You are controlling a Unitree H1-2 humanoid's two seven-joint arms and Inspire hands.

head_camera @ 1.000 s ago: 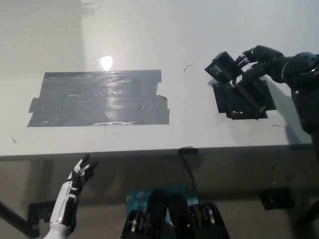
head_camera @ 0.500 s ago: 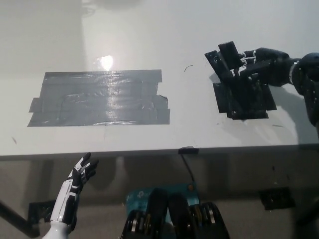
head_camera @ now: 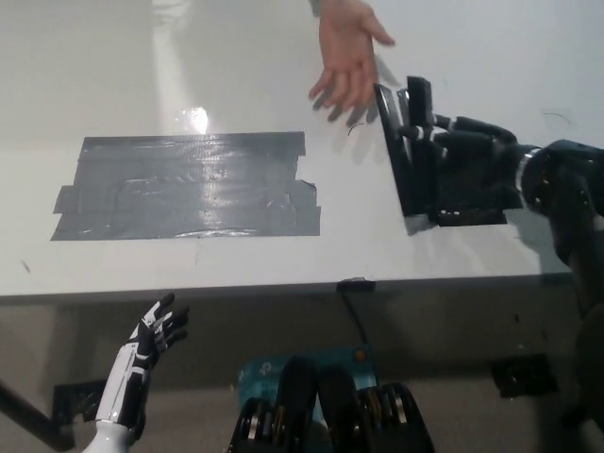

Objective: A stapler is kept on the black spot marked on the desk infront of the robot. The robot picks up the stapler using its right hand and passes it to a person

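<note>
My black right hand [head_camera: 462, 160] is shut on the black stapler [head_camera: 404, 146], holding it lifted above the small black tape patch [head_camera: 462, 212] at the desk's right. The stapler stands nearly on end, its upper tip pointing toward the far edge. A person's open hand [head_camera: 347, 58] reaches in from the top, palm up, fingers just left of the stapler's top end and apart from it. My white left hand [head_camera: 151, 335] hangs open below the desk's front edge at lower left.
A large patch of grey-black tape [head_camera: 189, 184] covers the desk's left middle. The white desk [head_camera: 283, 255] ends at a front edge running across the picture. A teal board [head_camera: 307, 368] and a black bracket [head_camera: 524, 375] lie on the floor below.
My right hand has raised the stapler off the black patch and tipped it upright. A person's open hand has come in from the top beside it. The left hand stays put.
</note>
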